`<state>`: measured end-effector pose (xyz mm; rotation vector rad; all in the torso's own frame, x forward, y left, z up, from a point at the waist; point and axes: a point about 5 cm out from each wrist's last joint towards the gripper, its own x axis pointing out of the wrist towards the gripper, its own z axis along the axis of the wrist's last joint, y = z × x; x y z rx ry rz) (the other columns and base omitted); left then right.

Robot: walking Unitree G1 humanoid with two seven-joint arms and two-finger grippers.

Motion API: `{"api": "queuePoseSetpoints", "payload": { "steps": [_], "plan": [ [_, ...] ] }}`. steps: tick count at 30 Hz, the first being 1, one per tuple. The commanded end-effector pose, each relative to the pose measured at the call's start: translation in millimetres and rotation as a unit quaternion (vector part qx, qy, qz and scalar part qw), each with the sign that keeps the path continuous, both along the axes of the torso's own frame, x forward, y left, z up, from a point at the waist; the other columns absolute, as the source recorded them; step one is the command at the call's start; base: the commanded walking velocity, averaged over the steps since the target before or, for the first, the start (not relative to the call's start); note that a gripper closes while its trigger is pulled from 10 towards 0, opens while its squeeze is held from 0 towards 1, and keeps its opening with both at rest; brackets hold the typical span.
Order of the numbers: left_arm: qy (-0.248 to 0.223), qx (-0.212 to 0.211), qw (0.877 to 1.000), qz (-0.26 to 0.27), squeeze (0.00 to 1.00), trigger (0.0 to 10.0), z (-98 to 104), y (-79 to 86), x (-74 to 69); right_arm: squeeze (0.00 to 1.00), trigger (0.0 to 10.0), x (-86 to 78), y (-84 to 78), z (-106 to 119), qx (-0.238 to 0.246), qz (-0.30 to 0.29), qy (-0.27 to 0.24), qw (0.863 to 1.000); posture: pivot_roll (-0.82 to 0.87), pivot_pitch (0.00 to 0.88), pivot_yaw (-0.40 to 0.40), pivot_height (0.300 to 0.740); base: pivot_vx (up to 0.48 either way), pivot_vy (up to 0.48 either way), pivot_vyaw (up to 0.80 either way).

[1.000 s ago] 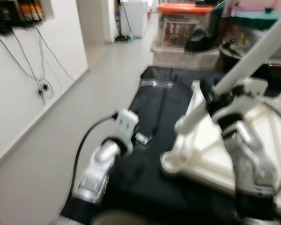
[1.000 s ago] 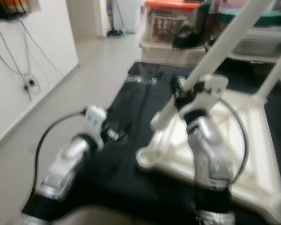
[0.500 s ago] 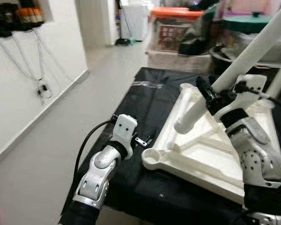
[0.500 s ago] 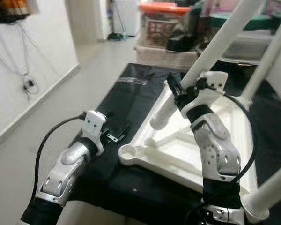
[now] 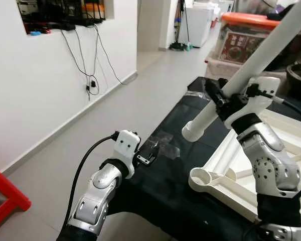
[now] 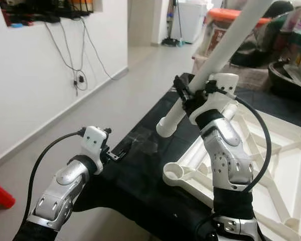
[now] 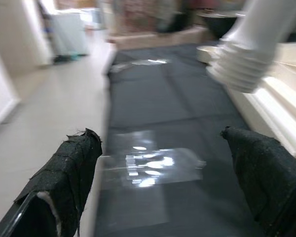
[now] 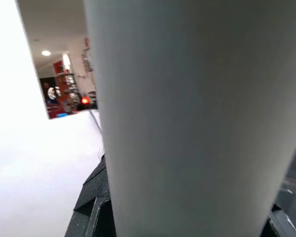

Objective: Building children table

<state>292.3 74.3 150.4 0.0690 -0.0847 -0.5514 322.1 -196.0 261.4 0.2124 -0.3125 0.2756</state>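
Here the left tool (image 5: 149, 153) hovers with fingers spread wide over a clear plastic sheet (image 7: 148, 165) on the black mat (image 5: 175, 170). Rightward, the right tool (image 5: 216, 98) clamps a white table leg (image 5: 251, 70), its threaded end above the upturned white tabletop (image 5: 231, 175).

a black-covered surface (image 5: 175, 170) stands over a pale tiled floor (image 5: 105, 125) beside a white wall, its dark cloth running back toward stacked storage boxes. a crumpled clear plastic bag (image 7: 148, 165) lies flat on the cloth near the surface's edge, catching glare, and a second scrap of clear plastic (image 7: 138, 63) lies farther back. the overturned white table top (image 5: 241, 175), ribbed underside up with a round leg socket (image 5: 203, 176) at its near corner, rests directly on the cloth.
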Motion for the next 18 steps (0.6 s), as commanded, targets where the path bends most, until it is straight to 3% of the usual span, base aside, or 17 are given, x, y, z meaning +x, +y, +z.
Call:
{"api": "queuePoseSetpoints", "payload": {
  "steps": [1,6,11,18],
  "plan": [
    [0.013,0.000,1.000,-0.008,0.00,10.0,-4.1,-2.7,-6.4,0.00,10.0,-1.4,-5.0,-2.2,-0.003,-0.012,0.004,1.000,0.05,0.000,-0.074,0.740,0.000,0.000,-0.58],
    [0.022,-0.003,1.000,-0.015,0.00,10.0,-8.2,-3.6,-14.1,0.00,10.0,-3.8,-4.7,-7.0,-0.002,-0.008,0.011,1.000,0.05,0.000,-0.074,0.740,0.000,0.000,-0.71],
    [0.028,0.002,0.999,-0.022,0.00,10.0,-12.7,-4.0,-19.7,0.00,10.0,-5.5,-1.8,-7.6,-0.001,-0.001,0.010,1.000,0.05,0.000,-0.076,0.740,-0.323,0.000,0.00],
    [0.036,0.006,0.999,-0.022,0.00,10.0,-15.6,-4.5,-24.4,0.00,10.0,-4.5,-3.4,-6.4,-0.006,-0.006,0.010,1.000,0.05,0.000,-0.079,0.740,0.000,0.000,0.00]
  ]
}}
